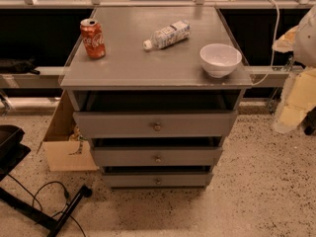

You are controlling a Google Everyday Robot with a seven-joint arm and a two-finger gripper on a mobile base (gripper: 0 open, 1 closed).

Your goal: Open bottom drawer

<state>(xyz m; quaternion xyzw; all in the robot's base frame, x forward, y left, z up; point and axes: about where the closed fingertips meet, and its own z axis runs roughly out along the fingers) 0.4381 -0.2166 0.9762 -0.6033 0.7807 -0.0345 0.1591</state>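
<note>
A grey three-drawer cabinet (153, 68) stands in the middle of the camera view. The bottom drawer (133, 180) is the slimmest, narrowest grey front, lowest of the three, with a small round brass knob (158, 181). Its front sits close under the middle drawer (128, 157), with a thin dark gap above it. The top drawer (118, 125) is the widest front. My gripper (291, 107) is the pale, blurred shape at the right edge, well to the right of the cabinet and above floor level, touching no drawer.
On the cabinet top are a red cola can (93, 38), a plastic bottle (167, 35) lying on its side and a white bowl (220, 59). A cardboard box (61, 147) sits left of the cabinet. A black stand foot with cables (59, 209) lies on the speckled floor.
</note>
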